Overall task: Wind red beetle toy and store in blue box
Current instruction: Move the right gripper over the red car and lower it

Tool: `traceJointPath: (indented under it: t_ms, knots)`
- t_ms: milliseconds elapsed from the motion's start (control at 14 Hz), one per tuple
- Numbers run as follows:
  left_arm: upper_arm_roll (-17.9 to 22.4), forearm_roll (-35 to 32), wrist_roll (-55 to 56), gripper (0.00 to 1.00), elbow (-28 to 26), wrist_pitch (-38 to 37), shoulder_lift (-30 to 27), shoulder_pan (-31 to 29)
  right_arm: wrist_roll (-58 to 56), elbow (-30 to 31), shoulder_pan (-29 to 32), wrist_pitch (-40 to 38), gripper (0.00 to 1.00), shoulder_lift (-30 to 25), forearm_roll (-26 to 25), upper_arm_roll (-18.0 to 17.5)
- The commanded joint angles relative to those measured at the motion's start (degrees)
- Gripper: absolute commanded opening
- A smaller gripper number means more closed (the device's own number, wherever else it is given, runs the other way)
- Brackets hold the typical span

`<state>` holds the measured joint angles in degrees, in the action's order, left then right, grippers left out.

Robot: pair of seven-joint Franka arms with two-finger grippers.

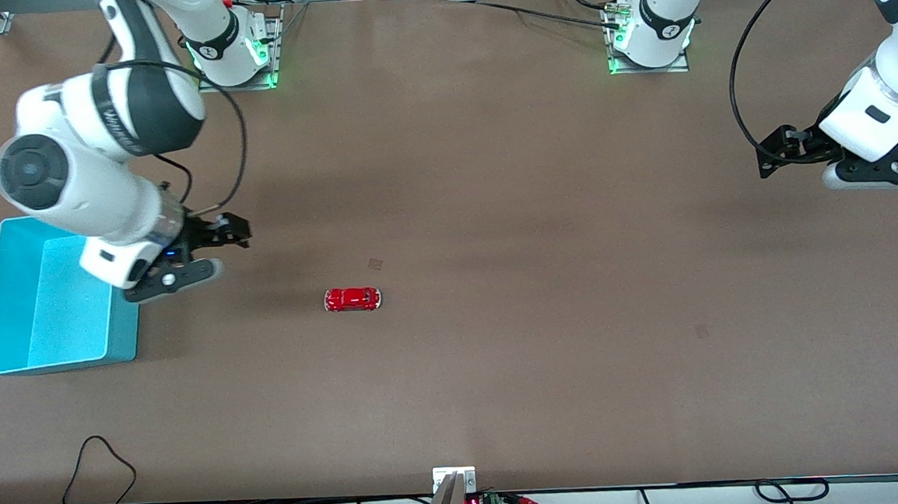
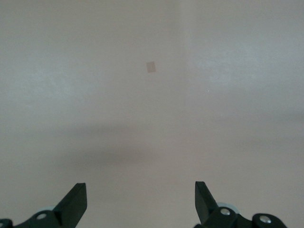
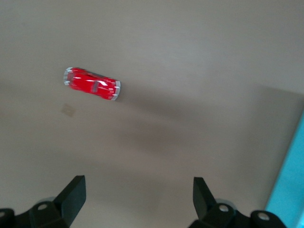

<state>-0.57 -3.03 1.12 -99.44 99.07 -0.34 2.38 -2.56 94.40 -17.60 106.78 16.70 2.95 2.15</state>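
One red beetle toy (image 1: 352, 299), one blue box (image 1: 0, 310), two open pincers

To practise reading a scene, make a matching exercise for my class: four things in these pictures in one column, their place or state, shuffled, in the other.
1. red beetle toy
2. blue box
3. right gripper
4. left gripper

A. open, over bare table at the left arm's end
B. on the table near its middle
C. open, beside the box
D. at the right arm's end, nothing inside

Pairs: 1-B, 2-D, 3-C, 4-A
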Motion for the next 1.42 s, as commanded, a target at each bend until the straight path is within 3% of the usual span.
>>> traceJointPath:
  t_ms: [0,569,854,1139,1353]
  knots:
    - [1.71,1.01,1.08,1.0,-2.07,1.57,-1.16,1.4,-0.69,-3.08,-2.43,-0.78,1.0,1.85,1.09,0.49]
    - [1.45,1.01,2.31,1.0,-1.45,-0.54,-1.07,1.49,-0.86,-3.43,-6.48,0.7,1.0,4.83,0.65,0.58]
    - [1.45,1.01,2.4,1.0,-1.37,-0.54,-1.07,1.58,-17.42,-3.35,-6.39,6.41,1.0,7.47,1.09,0.58]
    - [1.45,1.01,2.49,1.0,-1.37,-0.54,-1.07,1.58,-35.63,-3.26,-6.74,6.69,1.0,10.72,0.83,0.58]
    - [1.45,1.01,2.49,1.0,-1.28,-0.46,-0.81,1.67,-38.74,-3.26,-7.18,8.87,1.0,12.21,0.21,0.49]
